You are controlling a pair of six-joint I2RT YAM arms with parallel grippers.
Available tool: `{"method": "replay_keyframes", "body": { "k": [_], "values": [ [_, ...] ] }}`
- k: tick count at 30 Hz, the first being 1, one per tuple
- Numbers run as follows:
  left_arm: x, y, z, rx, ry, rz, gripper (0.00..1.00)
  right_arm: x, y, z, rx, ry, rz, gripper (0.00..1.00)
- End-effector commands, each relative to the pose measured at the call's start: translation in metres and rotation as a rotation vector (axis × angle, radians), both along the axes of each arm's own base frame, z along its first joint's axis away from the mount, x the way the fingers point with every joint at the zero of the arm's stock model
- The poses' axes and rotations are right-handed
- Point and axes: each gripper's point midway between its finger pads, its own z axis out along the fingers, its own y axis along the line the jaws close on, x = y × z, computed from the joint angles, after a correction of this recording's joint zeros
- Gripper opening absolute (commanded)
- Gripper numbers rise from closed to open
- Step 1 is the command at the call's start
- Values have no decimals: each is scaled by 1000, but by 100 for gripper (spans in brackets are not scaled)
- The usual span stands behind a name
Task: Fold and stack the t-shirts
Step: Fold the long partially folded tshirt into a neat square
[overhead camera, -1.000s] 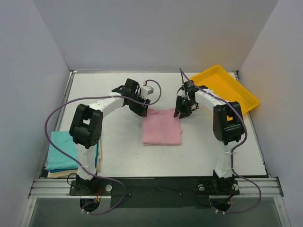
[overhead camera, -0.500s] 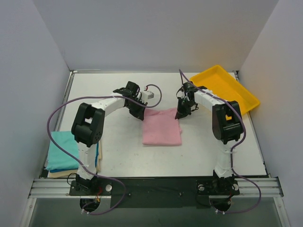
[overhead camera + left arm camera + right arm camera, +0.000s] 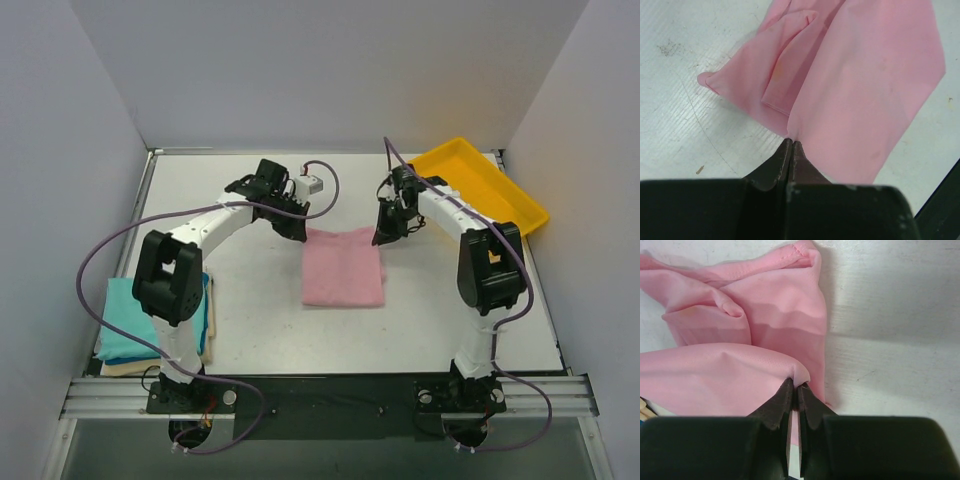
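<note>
At about 8 o'clock on the tabletop, near the left arm's base, the teal t-shirt lies folded flat on top of a blue one and the cream t-shirt, whose pale edge shows beneath it, so three of the four garments look folded and stacked. Moving right, the left claw is down at the 11 o'clock corner of the pink t-shirt, and its wrist camera shows the two fingers pressed together with a pinch of pink cloth caught at their tips. The pink t-shirt sits in the middle of the tabletop, well apart from the stack, as a roughly square packet. It seems partly folded already, though both wrist cameras show loose layers and a rumpled pleat along its far edge, so it is not yet tidy. The right claw mirrors the left at the shirt's 1 o'clock corner, fingers drawn together on a rounded fold of pink cloth. Beyond it, at about 2 o'clock, the yellow tray rests tilted against the right wall and holds nothing that can be seen. By my reading the job is roughly three quarters done: what remains is to bring the two pinched far corners toward 6 o'clock for another fold, then carry the pink packet over to 8 o'clock and lay it on the teal one
</note>
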Motion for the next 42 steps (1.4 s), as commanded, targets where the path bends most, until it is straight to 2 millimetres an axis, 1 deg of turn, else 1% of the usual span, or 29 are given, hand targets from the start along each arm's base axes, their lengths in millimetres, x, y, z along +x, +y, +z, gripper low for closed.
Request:
{"method": "replay_keyframes", "body": {
  "k": [1, 2, 3, 4, 7, 10, 11, 14, 17, 18, 19, 20, 21, 23, 24, 25, 26, 29, 30, 32, 33, 34, 36, 37, 38, 39, 40, 41, 42],
  "values": [
    [-6, -4, 51, -74, -51, 24, 0, -21, 1, 26, 24, 3, 25, 0],
    [-11, -1, 54, -65, -41, 27, 0, -24, 3, 36, 46, -13, 32, 0],
    [-15, 0, 64, -74, -55, 22, 0, -29, 3, 37, 53, -8, 37, 0],
    [-20, 2, 67, -73, -49, 16, 0, -32, 6, 48, 78, -31, 47, 0],
    [-24, 2, 92, -105, -93, 11, 0, -40, 11, 75, 126, -89, 75, 0],
    [-21, -4, 116, -149, -133, 7, 0, -42, 20, 100, 183, -136, 89, 0],
    [-20, -4, 120, -157, -144, 10, 0, -41, 22, 109, 200, -149, 86, 0],
    [-13, -4, 124, -157, -173, 29, 0, -39, 31, 118, 252, -147, 96, 0],
    [5, -5, 128, -158, -256, 53, 0, -26, 32, 112, 250, -140, 87, 0],
    [10, -6, 125, -157, -257, 63, 0, -19, 31, 116, 258, -149, 76, 0],
    [14, -8, 128, -167, -271, 65, 0, -14, 32, 107, 259, -123, 70, 0],
    [20, -11, 128, -170, -272, 65, 0, -8, 32, 110, 273, -133, 68, 0],
    [25, -13, 130, -176, -285, 71, 0, -2, 30, 103, 267, -118, 55, 0],
    [37, -15, 131, -180, -319, 91, 0, 10, 28, 96, 269, -113, 46, 0],
    [42, -16, 127, -177, -319, 95, 0, 17, 26, 99, 272, -121, 36, 0],
    [46, -18, 129, -183, -334, 93, 0, 21, 27, 91, 284, -96, 34, 0],
    [51, -19, 122, -177, -328, 94, 0, 28, 27, 94, 296, -107, 25, 0],
    [67, -20, 110, -162, -355, 116, 0, 44, 23, 79, 299, -89, -4, 0],
    [75, -19, 101, -152, -357, 123, 0, 53, 22, 73, 303, -88, -20, 0],
    [92, -13, 90, -122, -368, 157, 0, 65, 21, 64, 313, -81, -41, 0],
    [100, -11, 91, -115, -380, 175, 0, 68, 23, 63, 326, -80, -43, 0],
    [108, -8, 80, -107, -367, 186, 0, 75, 24, 56, 335, -73, -53, 0],
    [123, -7, 75, -103, -376, 207, 0, 87, 25, 48, 343, -74, -73, 0],
    [129, -8, 69, -99, -374, 206, 0, 96, 23, 50, 347, -90, -91, 0],
    [136, -9, 74, -105, -393, 212, 0, 101, 22, 43, 339, -84, -106, 0],
    [140, -10, 62, -96, -377, 213, 0, 110, 21, 45, 347, -103, -124, 0],
    [144, -12, 65, -103, -381, 219, 0, 116, 18, 38, 336, -99, -150, 0],
    [147, -13, 51, -96, -357, 221, 0, 124, 15, 36, 340, -108, -177, 0],
    [151, -14, 51, -102, -352, 226, 0, 130, 12, 33, 329, -116, -201, 0]
  ]
}}
